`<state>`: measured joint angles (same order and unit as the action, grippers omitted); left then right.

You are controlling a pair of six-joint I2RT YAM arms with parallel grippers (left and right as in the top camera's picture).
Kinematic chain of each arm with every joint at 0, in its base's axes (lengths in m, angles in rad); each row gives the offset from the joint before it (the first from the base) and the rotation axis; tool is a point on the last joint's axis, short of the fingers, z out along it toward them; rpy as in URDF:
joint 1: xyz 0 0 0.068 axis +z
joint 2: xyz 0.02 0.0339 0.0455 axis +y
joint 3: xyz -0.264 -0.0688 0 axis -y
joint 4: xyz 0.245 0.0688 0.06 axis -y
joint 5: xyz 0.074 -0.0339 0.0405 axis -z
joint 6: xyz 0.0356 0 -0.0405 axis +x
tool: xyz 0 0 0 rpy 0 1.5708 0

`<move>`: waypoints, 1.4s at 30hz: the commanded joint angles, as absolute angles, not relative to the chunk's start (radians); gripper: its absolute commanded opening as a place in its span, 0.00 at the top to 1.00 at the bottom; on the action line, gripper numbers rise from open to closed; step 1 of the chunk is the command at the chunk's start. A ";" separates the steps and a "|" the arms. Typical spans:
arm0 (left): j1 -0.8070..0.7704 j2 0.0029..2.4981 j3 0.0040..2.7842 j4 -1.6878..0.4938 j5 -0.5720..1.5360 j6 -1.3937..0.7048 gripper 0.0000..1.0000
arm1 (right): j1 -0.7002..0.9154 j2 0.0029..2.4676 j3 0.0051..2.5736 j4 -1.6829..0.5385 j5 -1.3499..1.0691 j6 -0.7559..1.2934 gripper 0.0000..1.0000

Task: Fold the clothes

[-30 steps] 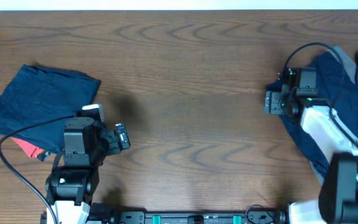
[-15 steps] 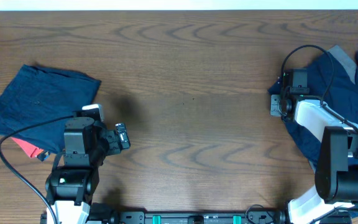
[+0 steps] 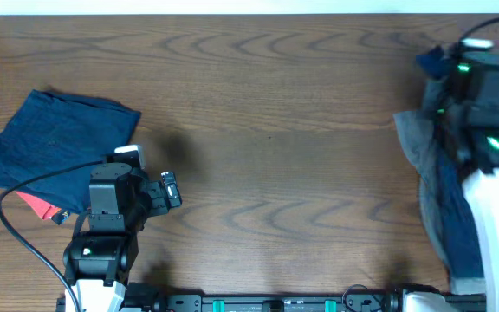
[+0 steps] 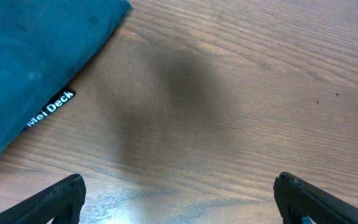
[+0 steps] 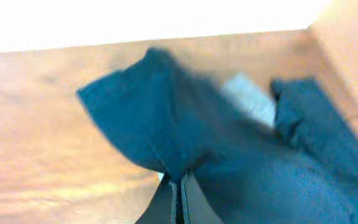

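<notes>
The folded garment (image 4: 36, 56) lies on the table (image 4: 241, 93), ahead and to the left of the left gripper (image 4: 179, 186). Its label (image 4: 50, 107) lies directly ahead of the left finger (image 4: 61, 196). A second garment (image 5: 166, 124) is pinched between the fingertips of the right gripper (image 5: 179, 186) and extends ahead and rightward.

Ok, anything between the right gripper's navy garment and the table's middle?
Nothing visible. The table is bare wood between the navy garment in the right gripper and the folded stack far left.
</notes>
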<state>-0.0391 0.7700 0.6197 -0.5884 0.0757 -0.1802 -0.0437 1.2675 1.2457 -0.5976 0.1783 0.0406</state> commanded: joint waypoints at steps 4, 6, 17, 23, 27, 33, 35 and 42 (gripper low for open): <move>-0.034 0.770 0.644 -0.590 0.079 -0.182 0.02 | -0.027 1.173 1.261 -0.683 -0.123 0.037 0.99; -0.034 0.770 0.644 -0.590 0.079 -0.182 0.02 | -0.012 1.171 1.260 -0.664 -0.269 0.037 0.99; -0.034 0.770 0.644 -0.563 0.079 -0.182 0.02 | 0.211 1.356 1.260 -0.062 -0.504 0.240 0.96; -0.034 0.770 0.644 -0.554 0.080 -0.182 0.02 | 0.315 1.542 1.260 0.006 -0.457 0.238 0.75; -0.034 0.770 0.644 -0.533 0.080 -0.182 0.02 | 0.302 1.599 1.260 -0.093 -0.343 0.208 0.36; -0.034 0.770 0.644 -0.525 0.126 -0.222 0.02 | 0.200 1.535 1.260 -0.316 -0.156 0.208 0.01; -0.034 0.771 0.644 -0.509 0.176 -0.264 0.02 | 0.151 1.496 1.260 -0.420 -0.092 0.208 0.01; -0.056 0.869 0.643 -0.471 0.348 -0.484 0.02 | -0.060 1.409 1.260 -0.815 0.075 0.209 0.01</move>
<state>-0.0414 0.8165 0.6296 -0.4786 0.2375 -0.3573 0.0113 1.4315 1.2499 -0.7494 -0.0250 0.2085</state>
